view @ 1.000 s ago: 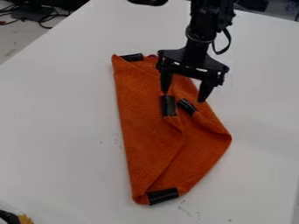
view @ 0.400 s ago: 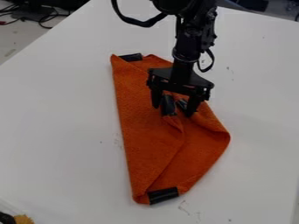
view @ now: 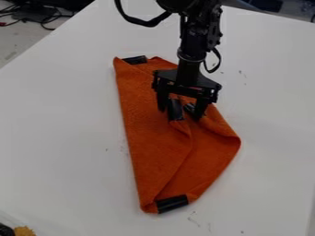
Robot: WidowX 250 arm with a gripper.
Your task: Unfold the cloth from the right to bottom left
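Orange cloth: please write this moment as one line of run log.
Gripper: open, over cloth | upright black strip: between fingers | cloth: folded | contact: unclear

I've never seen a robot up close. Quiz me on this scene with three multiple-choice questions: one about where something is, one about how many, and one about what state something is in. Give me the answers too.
1. Where is the gripper?
A) Over the cloth's lower tip
B) Over the cloth's upper half
C) Away from the cloth, by the left edge of the view

2. How many black patches show on the cloth?
A) Two
B) Six
C) Four

3. How does the cloth lie?
A) Partly folded over itself
B) Spread fully flat
C) Rolled into a tube

Answers:
1: B, the gripper hangs above the cloth's middle, well above its lower tip.
2: C, one patch is at the top left, two are by the gripper, and one is at the bottom.
3: A, layers overlap, with a folded edge running down toward the bottom patch.
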